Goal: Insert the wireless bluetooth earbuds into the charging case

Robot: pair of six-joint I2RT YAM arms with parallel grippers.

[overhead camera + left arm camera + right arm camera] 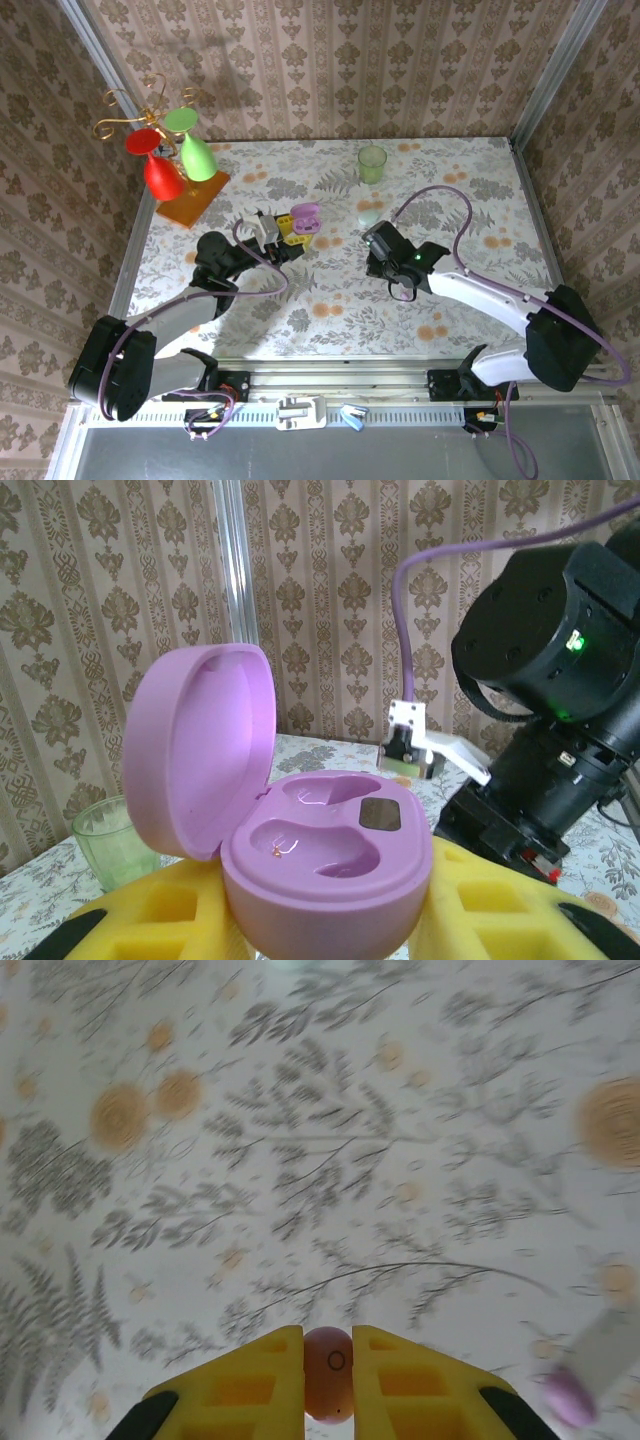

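Left tool (325,920) was clamped on the glossy pinkish-purple oval charging case (330,865), its hinged lid up and two moulded wells showing. Right tool (328,1385) was clamped on a smooth rounded earbud (328,1365) between yellow foam pads (240,1385), above the floral counter (300,1160). A second earbud (567,1398), blurred, lay on the counter.

Open charging case (305,218) between the left pincer's (288,232) fingers over the middle of the counter (470,200), earbud (328,1375) in the right pincer (327,1360) to its right, cup (372,163) behind them, goblet stand (170,150) at the far-left corner.
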